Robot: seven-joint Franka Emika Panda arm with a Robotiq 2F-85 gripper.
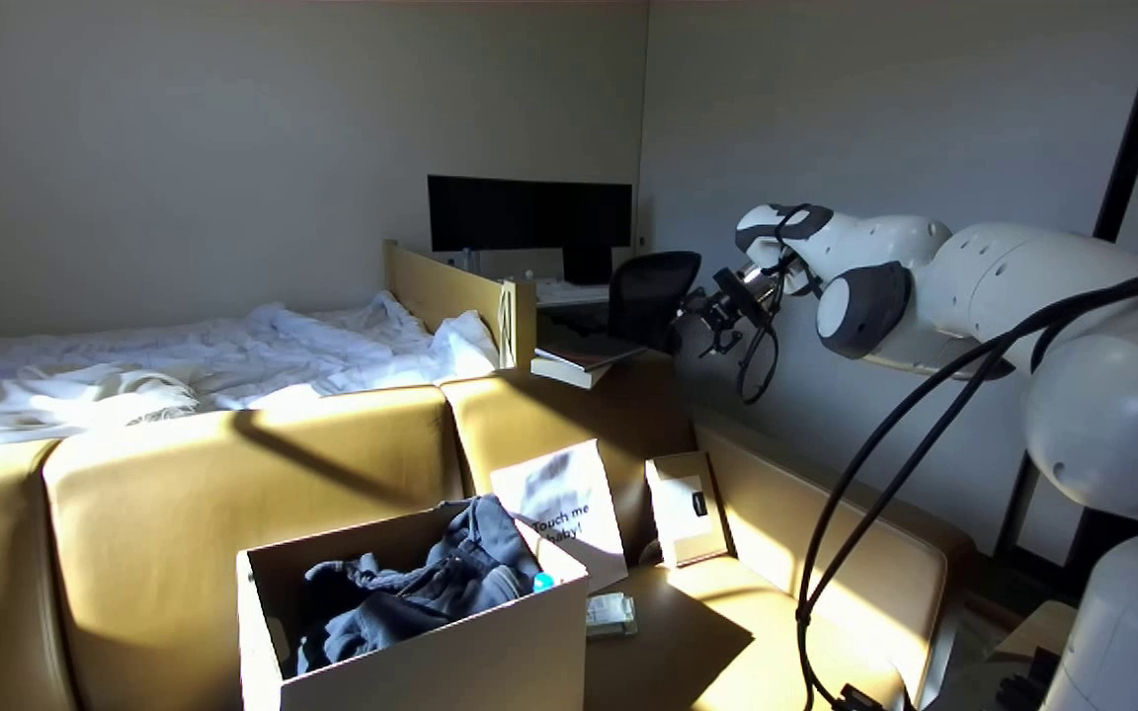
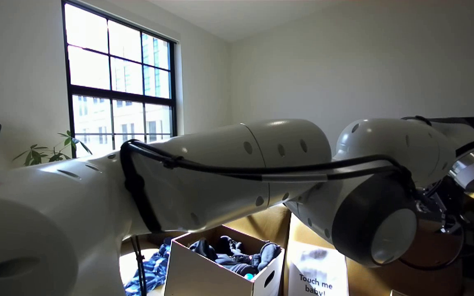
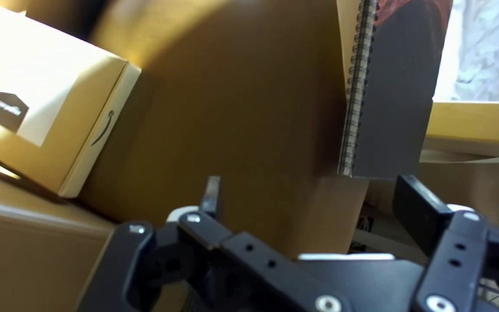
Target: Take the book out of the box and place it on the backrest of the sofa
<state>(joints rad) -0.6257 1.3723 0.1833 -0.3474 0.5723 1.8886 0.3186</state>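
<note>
The box [image 1: 431,657] stands on the sofa seat, holding dark clothing and a small blue item. It also shows in an exterior view [image 2: 208,267]. No book can be made out inside it. On the top of the tan sofa's backrest [image 1: 253,449], at the corner, lie a dark spiral-bound book [image 1: 594,349] and a thick white book [image 1: 569,372] under it. The dark book's spiral edge and cover show in the wrist view [image 3: 399,91]. My gripper [image 1: 701,328] is open and empty, in the air beside the books. In the wrist view its fingers [image 3: 308,186] stand apart, below the book's near end.
A white "Touch me baby!" sheet or bag [image 1: 569,513] leans behind the box. A flat cardboard package [image 1: 690,509] leans in the sofa corner near the armrest [image 1: 855,533]. A small packet [image 1: 610,614] lies on the seat. A wooden panel [image 1: 455,296] and chair [image 1: 656,291] stand behind.
</note>
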